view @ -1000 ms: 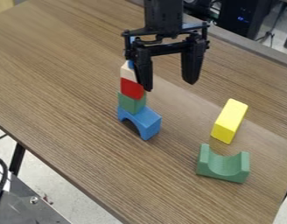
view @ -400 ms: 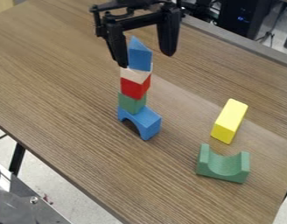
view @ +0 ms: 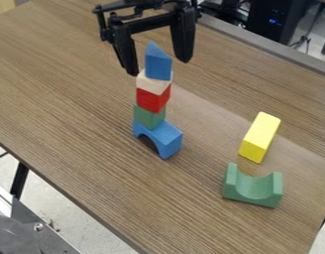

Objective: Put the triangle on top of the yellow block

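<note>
Triangle: stands atop the cream block; looks light, stiff, sturdy, perhaps slippery; best pinched low, under the taper.
Gripper: gapes wide, grips nothing; in the camera view, puts fingertips at eight and three o'clock of the triangle, depth uncertain.
Yellow block: lies well apart, between four and five o'clock.

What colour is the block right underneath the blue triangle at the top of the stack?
Cream, seen in the camera view.
</note>
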Motion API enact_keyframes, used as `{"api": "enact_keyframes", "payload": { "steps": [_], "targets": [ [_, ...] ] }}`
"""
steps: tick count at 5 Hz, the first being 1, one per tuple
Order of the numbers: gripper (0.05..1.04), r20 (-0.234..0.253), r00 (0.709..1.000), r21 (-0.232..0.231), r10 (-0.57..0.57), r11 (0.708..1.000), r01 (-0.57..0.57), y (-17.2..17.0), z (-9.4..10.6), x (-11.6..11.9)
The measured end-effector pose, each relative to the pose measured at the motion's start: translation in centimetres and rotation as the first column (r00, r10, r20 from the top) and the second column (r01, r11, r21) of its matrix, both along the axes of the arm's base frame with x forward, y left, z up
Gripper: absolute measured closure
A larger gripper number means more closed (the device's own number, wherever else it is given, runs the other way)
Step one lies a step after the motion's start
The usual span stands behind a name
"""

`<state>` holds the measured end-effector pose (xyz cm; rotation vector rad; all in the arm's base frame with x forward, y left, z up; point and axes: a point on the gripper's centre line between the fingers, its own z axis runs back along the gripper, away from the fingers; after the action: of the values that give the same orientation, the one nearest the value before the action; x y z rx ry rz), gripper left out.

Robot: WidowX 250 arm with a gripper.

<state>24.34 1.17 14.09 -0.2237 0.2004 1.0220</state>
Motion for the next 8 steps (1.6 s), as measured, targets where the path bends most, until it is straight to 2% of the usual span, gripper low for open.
{"api": "enact_keyframes", "payload": {
  "steps": [2,3,4,5,6,7,8],
  "targets": [
    [0.690,0.002,1.000,-0.008,-0.008,1.000,0.008,0.0,-1.2,0.6],
    [0.730,0.010,1.000,-0.005,-0.005,1.000,0.005,0.1,-1.3,0.8],
    [0.730,0.009,1.000,0.005,-0.012,1.000,0.012,0.2,-1.3,0.8],
    [0.730,-0.004,0.998,0.070,-0.061,0.996,0.061,-0.4,-0.2,1.2],
    [0.730,-0.013,0.980,0.163,-0.197,0.967,0.197,-3.0,1.7,3.0],
    [0.730,-0.035,0.954,0.193,-0.298,0.935,0.299,-5.5,1.5,4.7],
    [0.730,-0.025,0.898,0.145,-0.439,0.887,0.438,-7.7,-0.2,6.2]
  ]
}}
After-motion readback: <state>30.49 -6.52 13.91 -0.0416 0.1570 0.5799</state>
